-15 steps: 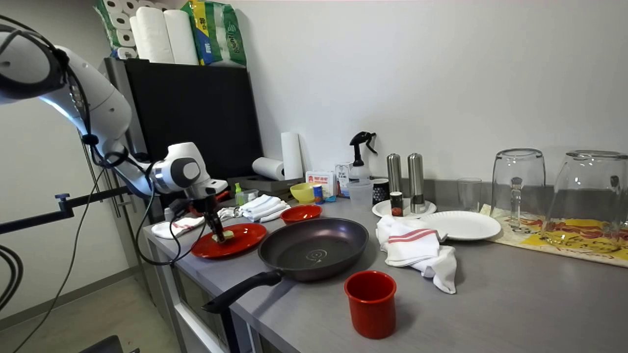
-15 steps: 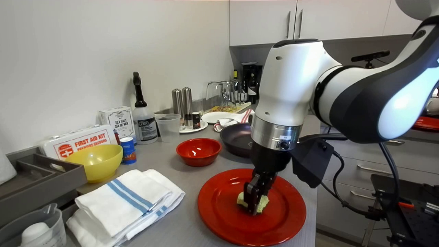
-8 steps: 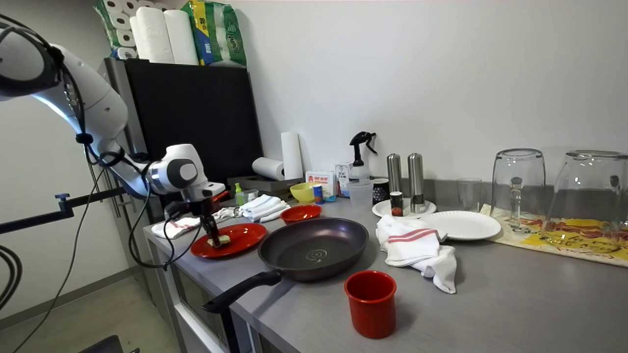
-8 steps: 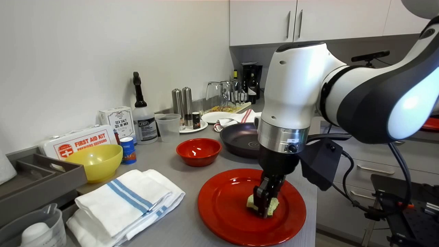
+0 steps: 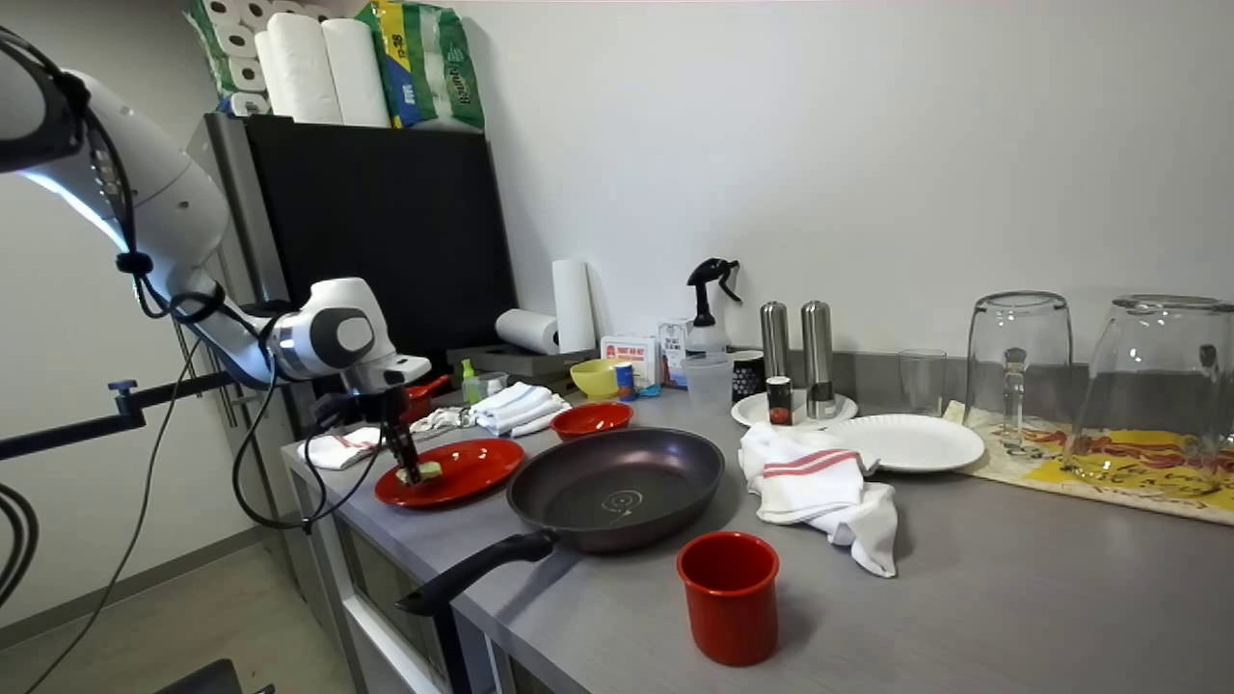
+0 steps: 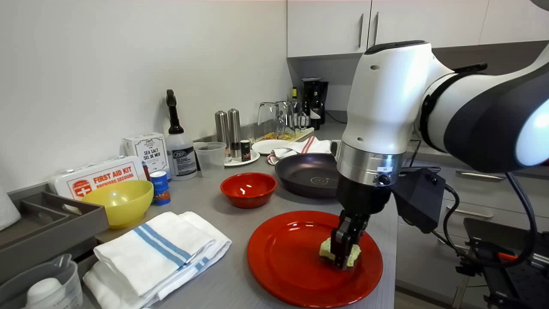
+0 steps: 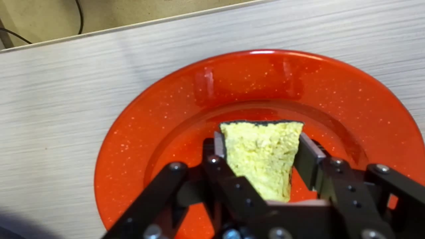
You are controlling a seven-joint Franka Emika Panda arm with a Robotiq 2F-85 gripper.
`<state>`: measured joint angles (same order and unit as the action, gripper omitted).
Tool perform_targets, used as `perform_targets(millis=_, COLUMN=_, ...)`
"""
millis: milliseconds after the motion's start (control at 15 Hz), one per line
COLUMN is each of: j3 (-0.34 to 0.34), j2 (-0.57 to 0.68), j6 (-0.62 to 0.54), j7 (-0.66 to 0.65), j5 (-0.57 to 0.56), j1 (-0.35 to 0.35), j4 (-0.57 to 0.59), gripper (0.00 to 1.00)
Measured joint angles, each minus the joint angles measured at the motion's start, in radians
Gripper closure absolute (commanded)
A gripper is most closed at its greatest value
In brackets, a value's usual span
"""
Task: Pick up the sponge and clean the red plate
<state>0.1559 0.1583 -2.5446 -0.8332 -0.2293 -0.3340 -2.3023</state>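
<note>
The flat, round, glossy red plate (image 6: 279,262) lies on the counter and also shows in the wrist view (image 7: 245,79). My gripper (image 7: 264,146) points down over the plate with its jaws closed against two sides of a pale yellow-green sponge (image 7: 260,152) with a dark edge. The sponge shows in both exterior views (image 6: 326,249) (image 5: 430,471) and appears to rest on the plate. In an exterior view my gripper (image 6: 343,257) is over the part of the plate towards the counter's front edge. The sponge's underside is hidden.
A black frying pan (image 6: 306,176) and a small red bowl (image 6: 248,191) stand near the plate. A folded white towel (image 6: 158,253) lies beside it. A red cup (image 5: 728,598) stands by the pan. The counter's edge (image 7: 132,26) runs close to the plate.
My gripper and the sponge have slid together across the plate towards the counter's front edge, leftwards in an exterior view. The plate has not moved. The jaws stay closed on the sponge.
</note>
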Motion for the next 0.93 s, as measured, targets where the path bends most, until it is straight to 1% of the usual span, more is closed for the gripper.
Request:
perform_targets(millis=533, j3=-0.004, j2=-0.036, j6=-0.111, j7=-0.01, j5=-0.005, j1=0.03, j4=-0.091, gripper=0.73)
perform_targets(millis=933, j3=-0.008, j2=-0.036, j6=-0.142, j7=-0.01, j5=-0.007, j1=0.039, j4=-0.111, gripper=0.73)
